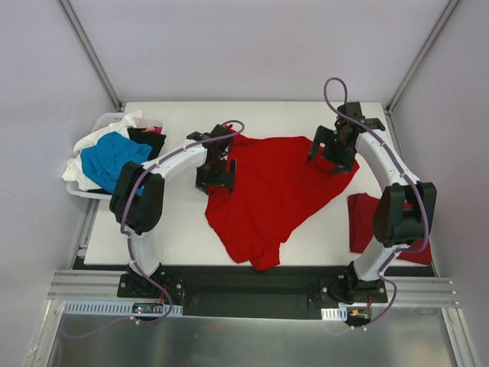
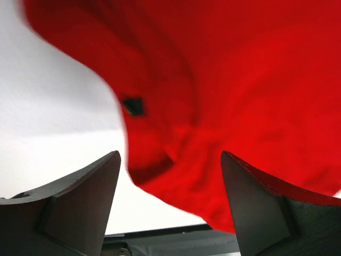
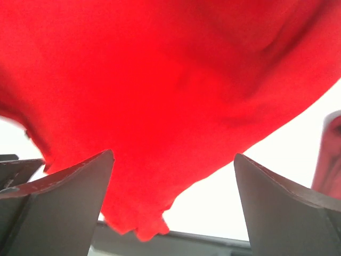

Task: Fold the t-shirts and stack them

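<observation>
A crumpled bright red t-shirt point(image 1: 275, 191) lies spread across the middle of the white table point(image 1: 176, 229). My left gripper point(image 1: 216, 174) hovers over its left edge, jaws open; in the left wrist view the red cloth point(image 2: 240, 80) lies beyond the open left gripper point(image 2: 170, 176), and nothing is pinched. My right gripper point(image 1: 330, 157) stands at the shirt's upper right corner. In the right wrist view the red cloth point(image 3: 160, 80) fills the space past the wide-open right gripper point(image 3: 173, 176), not gripped. A folded red t-shirt point(image 1: 367, 222) lies flat at the table's right edge.
A white basket point(image 1: 76, 191) off the table's left side holds a blue t-shirt point(image 1: 111, 157), a white one point(image 1: 99, 136) and a black one point(image 1: 149, 139). Grey walls and metal frame rails enclose the table. The folded red shirt point(image 3: 330, 154) shows at the right wrist view's edge.
</observation>
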Robot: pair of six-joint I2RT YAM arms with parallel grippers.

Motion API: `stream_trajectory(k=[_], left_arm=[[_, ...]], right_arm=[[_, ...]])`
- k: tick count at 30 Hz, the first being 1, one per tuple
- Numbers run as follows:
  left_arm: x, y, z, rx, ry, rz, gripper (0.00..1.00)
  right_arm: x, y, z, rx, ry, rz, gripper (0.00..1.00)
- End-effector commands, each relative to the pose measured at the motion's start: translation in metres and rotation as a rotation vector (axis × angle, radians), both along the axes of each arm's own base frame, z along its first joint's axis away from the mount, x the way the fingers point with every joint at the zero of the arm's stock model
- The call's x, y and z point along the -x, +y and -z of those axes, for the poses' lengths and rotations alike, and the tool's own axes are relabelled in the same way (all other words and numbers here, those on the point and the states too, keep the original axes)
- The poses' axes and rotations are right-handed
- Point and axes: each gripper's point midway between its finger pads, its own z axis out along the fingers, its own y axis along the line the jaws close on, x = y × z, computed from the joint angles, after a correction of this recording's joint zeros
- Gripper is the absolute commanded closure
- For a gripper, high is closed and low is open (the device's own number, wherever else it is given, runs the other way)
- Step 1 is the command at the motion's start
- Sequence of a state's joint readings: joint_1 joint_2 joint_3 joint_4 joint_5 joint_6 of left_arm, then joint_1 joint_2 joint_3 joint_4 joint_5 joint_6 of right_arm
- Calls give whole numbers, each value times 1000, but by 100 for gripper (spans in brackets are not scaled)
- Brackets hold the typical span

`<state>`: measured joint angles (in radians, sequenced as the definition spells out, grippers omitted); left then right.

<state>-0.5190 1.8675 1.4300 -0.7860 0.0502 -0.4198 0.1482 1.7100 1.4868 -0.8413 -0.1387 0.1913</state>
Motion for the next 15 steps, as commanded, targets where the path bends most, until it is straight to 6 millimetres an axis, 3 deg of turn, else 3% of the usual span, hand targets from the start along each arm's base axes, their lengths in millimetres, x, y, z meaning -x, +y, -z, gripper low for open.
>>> stream_trajectory(k=[1, 5, 8, 11, 15], left_arm=[[-22, 45, 15, -39, 55, -180, 23], [-50, 68, 11, -53, 20, -237, 23], [-55, 76, 17, -55, 40, -265, 23], [-55, 76, 20, -54, 45, -254, 23], [-58, 66, 26, -10, 72, -237, 23]], right_arm=[[-37, -33, 18, 116, 7, 4, 0], [-76, -48, 22, 108, 1, 33, 0], [-99, -53, 25, 101, 4, 48, 0], [-105, -57, 30, 91, 9, 66, 0], [-89, -69, 50, 108, 65, 81, 0]])
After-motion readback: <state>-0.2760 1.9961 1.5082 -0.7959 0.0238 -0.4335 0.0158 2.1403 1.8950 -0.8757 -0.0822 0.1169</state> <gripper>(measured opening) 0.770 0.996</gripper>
